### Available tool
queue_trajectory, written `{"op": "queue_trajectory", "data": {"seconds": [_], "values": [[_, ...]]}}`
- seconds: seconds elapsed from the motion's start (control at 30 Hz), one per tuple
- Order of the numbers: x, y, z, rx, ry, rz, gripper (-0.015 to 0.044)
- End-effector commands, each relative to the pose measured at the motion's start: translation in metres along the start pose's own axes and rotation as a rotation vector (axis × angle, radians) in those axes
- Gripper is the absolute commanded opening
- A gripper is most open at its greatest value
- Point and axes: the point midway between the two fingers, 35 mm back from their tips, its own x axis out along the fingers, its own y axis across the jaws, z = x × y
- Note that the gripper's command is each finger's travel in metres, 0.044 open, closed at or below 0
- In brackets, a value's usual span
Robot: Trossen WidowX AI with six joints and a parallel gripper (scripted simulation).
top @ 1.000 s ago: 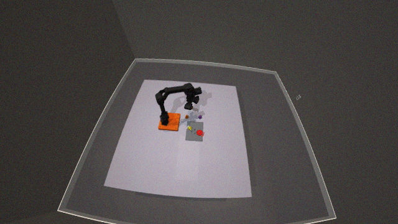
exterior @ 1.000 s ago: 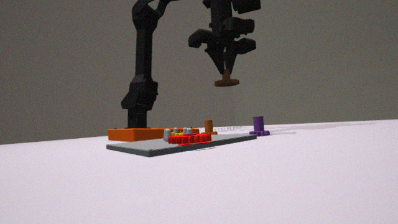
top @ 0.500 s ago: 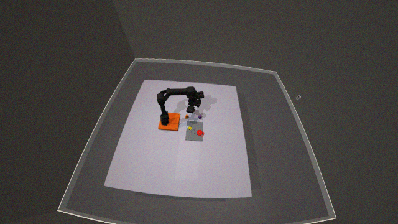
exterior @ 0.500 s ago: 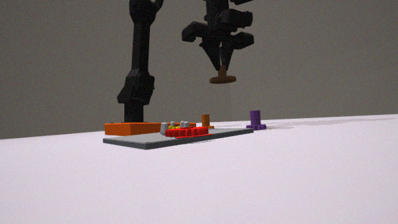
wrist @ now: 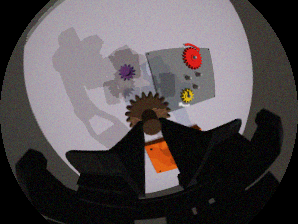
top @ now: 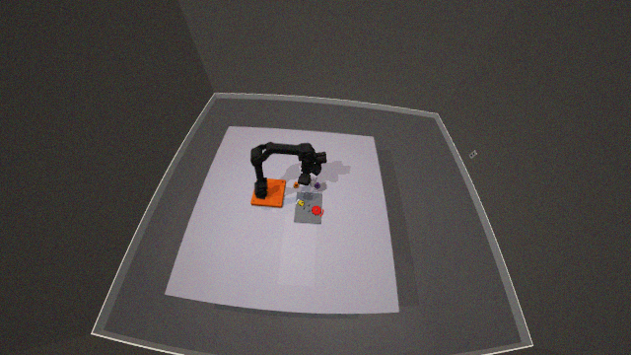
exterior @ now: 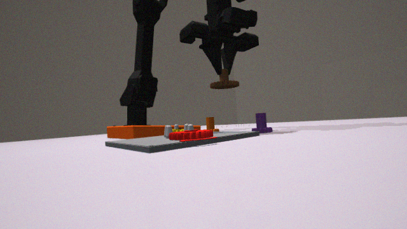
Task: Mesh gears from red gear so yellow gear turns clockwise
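Note:
My gripper is shut on the stem of a brown gear, which hangs level, toothed disc down, high above the table. The grey board carries the red gear and the yellow gear. Small empty pegs stand between them. An orange gear and a purple gear stand upright on the table beside the board. The orange gear is hidden in the wrist view.
The orange base plate of the arm is beside the board, on the yellow gear's side. A red arrow lies by the red gear and a white arrow by the yellow gear. The arm's shadow falls across the table and part of the board.

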Motion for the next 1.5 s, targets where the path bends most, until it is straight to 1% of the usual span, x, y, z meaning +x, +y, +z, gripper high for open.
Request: {"op": "queue_trajectory", "data": {"seconds": [0.0,0.57,1.47], "values": [[0.004,-0.007,0.005,-0.004,0.001,0.003,0.0],[0.016,-0.038,0.02,0.016,0.005,0.01,0.0],[0.038,-0.099,0.041,-0.003,-0.001,0.0,0.0]]}}
